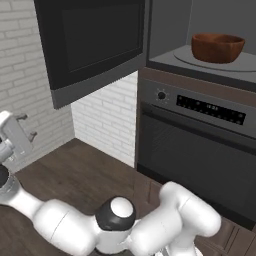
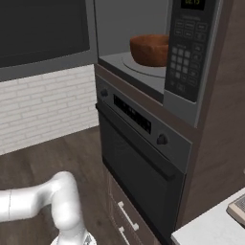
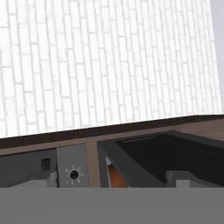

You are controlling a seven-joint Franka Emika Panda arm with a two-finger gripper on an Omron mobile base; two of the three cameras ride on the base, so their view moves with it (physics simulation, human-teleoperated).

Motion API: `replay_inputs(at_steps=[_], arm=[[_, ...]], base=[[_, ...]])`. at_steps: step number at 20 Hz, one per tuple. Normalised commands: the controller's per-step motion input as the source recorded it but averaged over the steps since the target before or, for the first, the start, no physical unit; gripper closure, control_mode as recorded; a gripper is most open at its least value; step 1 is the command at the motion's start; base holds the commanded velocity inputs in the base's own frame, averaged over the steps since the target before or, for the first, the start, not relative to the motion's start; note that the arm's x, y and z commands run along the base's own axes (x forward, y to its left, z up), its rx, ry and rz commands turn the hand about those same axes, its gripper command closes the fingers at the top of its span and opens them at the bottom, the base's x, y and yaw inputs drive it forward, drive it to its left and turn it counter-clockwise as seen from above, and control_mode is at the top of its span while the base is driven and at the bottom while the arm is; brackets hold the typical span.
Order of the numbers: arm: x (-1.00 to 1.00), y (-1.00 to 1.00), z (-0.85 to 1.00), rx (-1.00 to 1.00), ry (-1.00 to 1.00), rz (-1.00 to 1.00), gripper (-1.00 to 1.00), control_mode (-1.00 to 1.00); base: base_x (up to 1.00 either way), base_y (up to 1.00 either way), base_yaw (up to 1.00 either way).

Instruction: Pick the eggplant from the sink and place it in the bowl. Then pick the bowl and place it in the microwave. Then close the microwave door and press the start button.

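Bowl (image 1: 217, 47): I see it inside the microwave (image 1: 200, 30), on the round plate; the keypad panel cuts off its right side in the right base view. I cannot make out its contents; the eggplant may be hidden inside.

Door (image 1: 92, 42): swung open to the left, its top cropped.

Oven (image 1: 200, 150): directly under the microwave, closed.

Claw (image 1: 22, 127): at the far left edge of the left base view, against the brick wall (image 1: 30, 90), spread wide and holding nothing, partly cropped.

Tabletop (image 2: 215, 227): only a pale corner shows, lower right.
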Motion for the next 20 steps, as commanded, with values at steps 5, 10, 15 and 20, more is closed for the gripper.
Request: replay_inputs(at_steps=[5,10,15,20], arm=[[0.37,-0.26,0.27,0.00,0.01,0.01,-1.00,-1.00],[0.41,-0.56,0.51,0.00,0.04,0.01,-1.00,-1.00],[0.01,-0.76,0.03,0.00,-0.02,0.01,-1.00,-1.00],[-0.56,-0.64,-0.57,-0.09,-0.14,-0.03,-1.00,-1.00]], base=[[0.00,0.00,0.00],[0.00,0.00,0.00],[0.00,0.00,0.00],[0.00,0.00,0.00]])
